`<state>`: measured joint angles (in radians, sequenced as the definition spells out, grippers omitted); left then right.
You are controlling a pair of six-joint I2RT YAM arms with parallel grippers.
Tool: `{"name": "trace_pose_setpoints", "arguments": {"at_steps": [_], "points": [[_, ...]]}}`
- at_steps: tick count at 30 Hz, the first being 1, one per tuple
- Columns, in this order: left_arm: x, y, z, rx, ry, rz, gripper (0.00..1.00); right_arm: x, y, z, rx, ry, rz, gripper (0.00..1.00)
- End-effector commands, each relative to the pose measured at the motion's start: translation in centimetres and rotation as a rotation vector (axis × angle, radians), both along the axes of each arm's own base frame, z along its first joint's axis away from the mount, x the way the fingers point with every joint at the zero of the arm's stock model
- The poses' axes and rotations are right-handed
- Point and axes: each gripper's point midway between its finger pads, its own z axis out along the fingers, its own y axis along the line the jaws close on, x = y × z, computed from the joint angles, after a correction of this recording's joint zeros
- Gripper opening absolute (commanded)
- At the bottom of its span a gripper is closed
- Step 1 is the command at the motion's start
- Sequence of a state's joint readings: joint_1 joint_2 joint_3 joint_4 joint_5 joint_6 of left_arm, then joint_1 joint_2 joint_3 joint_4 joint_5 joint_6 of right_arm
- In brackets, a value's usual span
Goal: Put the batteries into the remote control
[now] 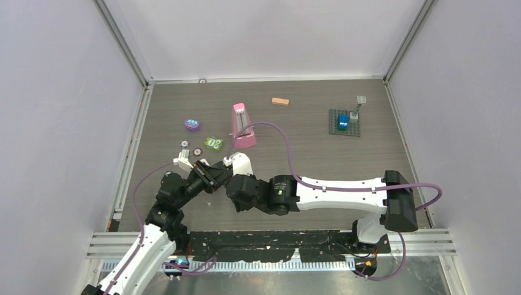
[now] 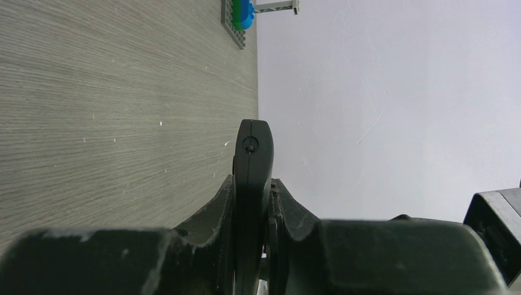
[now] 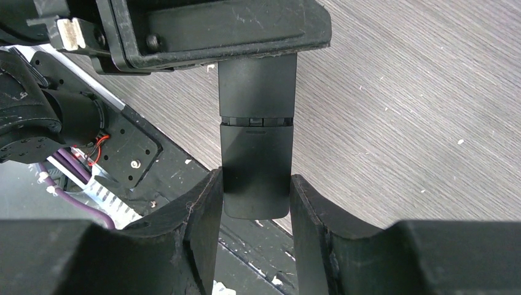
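Observation:
The remote control [image 3: 257, 153] is a slim black bar held in the air between both arms, well above the near left part of the table. My left gripper [image 2: 253, 203] is shut on it, with the remote [image 2: 253, 160] standing edge-on between the jaws. My right gripper [image 3: 257, 196] is shut on the other end, its fingers pressing both sides below a seam across the body. In the top view the two grippers meet, left [image 1: 211, 175] against right [image 1: 232, 182]. I cannot make out the batteries in any view.
A pink wedge-shaped object [image 1: 243, 126] stands mid-table. Nearby are a purple piece [image 1: 192, 125], a green piece [image 1: 214, 143] and small round bits [image 1: 197, 151]. An orange-tan block [image 1: 280, 101] lies further back. A dark baseplate [image 1: 344, 126] with a blue brick sits at the right.

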<state>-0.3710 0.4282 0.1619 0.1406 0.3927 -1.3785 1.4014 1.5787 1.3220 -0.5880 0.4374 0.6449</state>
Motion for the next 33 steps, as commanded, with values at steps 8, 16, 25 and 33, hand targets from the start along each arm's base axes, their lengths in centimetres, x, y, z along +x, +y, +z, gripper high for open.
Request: {"name": "trace_pose_setpoints", "arguments": {"at_steps": [8,16,25,33], "points": [[-2.1,-1.4,5.6,-0.136,-0.128,-0.136,0.0,2.4,2.5,-1.1,0.034,-0.007,0.001,0.27],[-2.2,-1.4,5.0,-0.123,-0.128,-0.138,0.0,3.7,3.4,-0.7,0.041,-0.017,-0.003,0.27],[-2.1,-1.3,5.2,-0.098,-0.135,-0.129,0.0,4.6,3.4,-1.5,0.016,0.031,-0.031,0.27],[-2.1,-1.0,7.0,-0.13,-0.133,-0.109,0.0,4.4,2.5,-3.6,0.0,0.093,-0.051,0.32]]}}
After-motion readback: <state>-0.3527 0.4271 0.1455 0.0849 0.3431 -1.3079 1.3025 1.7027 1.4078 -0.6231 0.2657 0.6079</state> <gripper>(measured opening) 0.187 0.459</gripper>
